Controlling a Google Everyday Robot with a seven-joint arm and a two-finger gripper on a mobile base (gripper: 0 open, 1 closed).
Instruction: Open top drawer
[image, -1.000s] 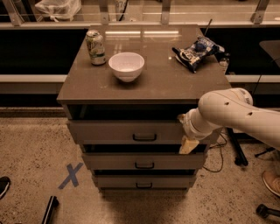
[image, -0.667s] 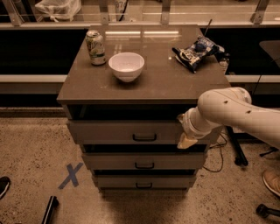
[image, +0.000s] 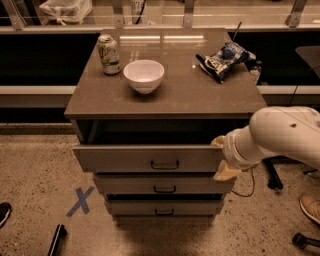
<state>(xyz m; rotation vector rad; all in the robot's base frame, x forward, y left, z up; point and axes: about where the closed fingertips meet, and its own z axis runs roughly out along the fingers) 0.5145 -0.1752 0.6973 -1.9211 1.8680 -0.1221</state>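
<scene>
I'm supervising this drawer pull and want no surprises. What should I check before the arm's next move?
1. Top drawer opening: ok, partly out.
2. Gripper at drawer: ok, at the front's right end, away from the handle.
3. Grip secure: cannot tell.
4. Bowl, can and snack bag steady on top: ok, all back from the front edge.

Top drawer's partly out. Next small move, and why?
Probably let go of the top drawer and back the gripper away: it's at the front's right end, off the central handle, so go slowly.
</scene>
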